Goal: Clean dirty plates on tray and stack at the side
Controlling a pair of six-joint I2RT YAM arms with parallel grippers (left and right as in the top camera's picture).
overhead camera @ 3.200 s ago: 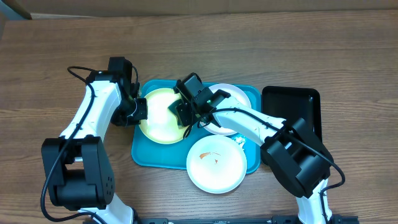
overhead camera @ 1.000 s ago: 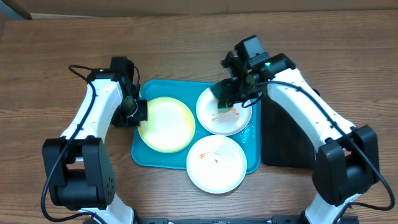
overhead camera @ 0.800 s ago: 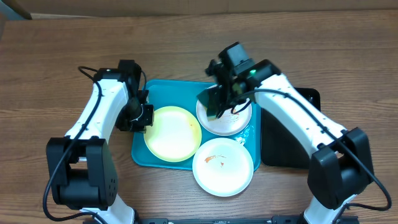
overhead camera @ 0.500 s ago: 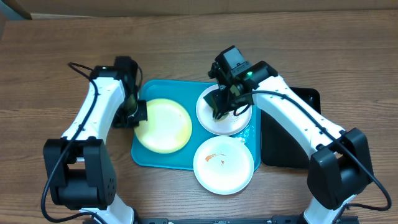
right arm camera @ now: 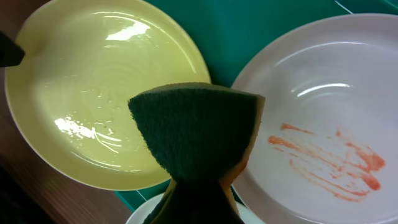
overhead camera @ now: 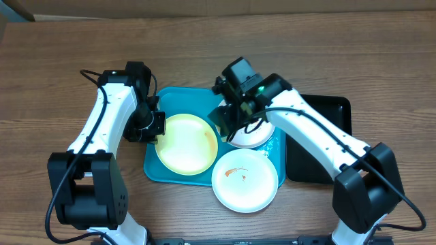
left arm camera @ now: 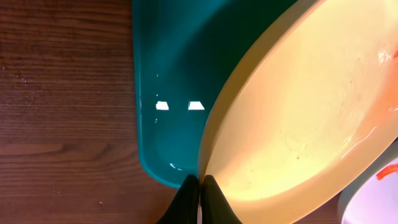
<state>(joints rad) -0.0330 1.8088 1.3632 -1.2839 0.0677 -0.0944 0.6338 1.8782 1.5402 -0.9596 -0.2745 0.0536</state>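
Pale yellow-green round plate in turquoise plastic tray is pinched at left rim by left gripper, arm bent inward. Dark green sponge is clamped in outstretched right gripper, beside smeared white plate.

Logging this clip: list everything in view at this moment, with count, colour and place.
turquoise tray: one, turquoise, table centre
yellow-green plate: one, pale yellow-green, tray's left half
back white plate: one, white with orange-red smears, tray's back right
front white plate: one, white with an orange-red smear, overhanging the tray's front rim
black tray: one, black, right of the turquoise tray
sponge: one, dark green over yellow, above the plates
table: one, brown wood
left gripper: shut on the yellow-green plate's rim
right gripper: shut on the sponge
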